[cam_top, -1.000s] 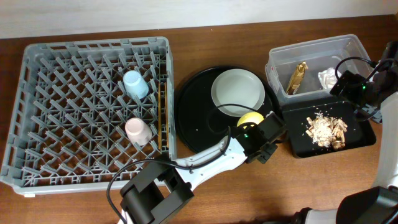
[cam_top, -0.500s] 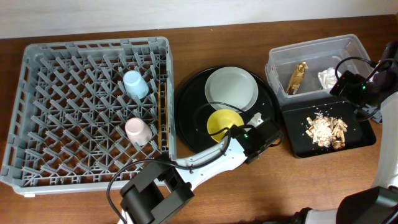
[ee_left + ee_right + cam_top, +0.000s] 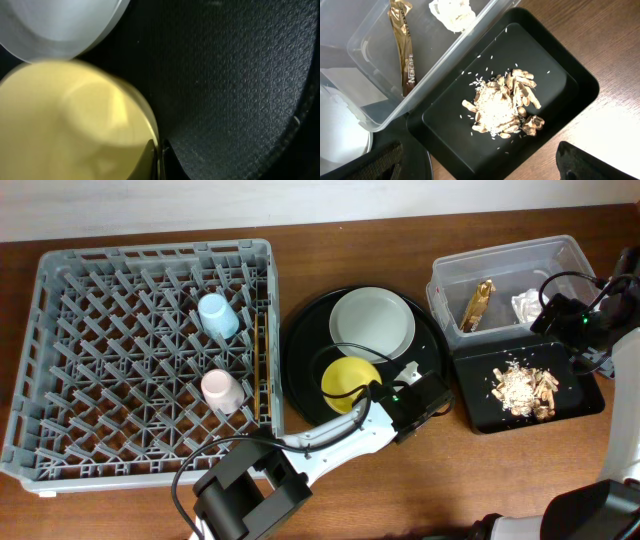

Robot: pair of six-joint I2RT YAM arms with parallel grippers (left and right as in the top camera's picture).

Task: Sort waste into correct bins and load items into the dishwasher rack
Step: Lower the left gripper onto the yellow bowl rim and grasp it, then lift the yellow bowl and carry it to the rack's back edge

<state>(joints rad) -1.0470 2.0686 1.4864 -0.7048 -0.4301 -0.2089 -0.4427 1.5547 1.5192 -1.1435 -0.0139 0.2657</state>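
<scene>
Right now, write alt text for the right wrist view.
A shallow black tray holds a heap of beige-brown food scraps. Beside it, at upper left, a clear tub contains a gold-brown wrapper and a crumpled white tissue.

The gold-brown wrapper [image 3: 477, 304] and crumpled white tissue [image 3: 525, 304] lie in the clear tub [image 3: 560, 250]. Beige food scraps [image 3: 520, 390] (rice and brown bits) are heaped in the shallow black tray [image 3: 580, 405] just beside it. In the grey rack [image 3: 100, 360], the light-blue cup [image 3: 217, 315] and pink cup [image 3: 220, 389] sit among the pegs, with the chopsticks [image 3: 262, 370] along its right edge. The yellow bowl [image 3: 349, 381], open side up, is just beside the pale grey plate [image 3: 372, 323].
</scene>
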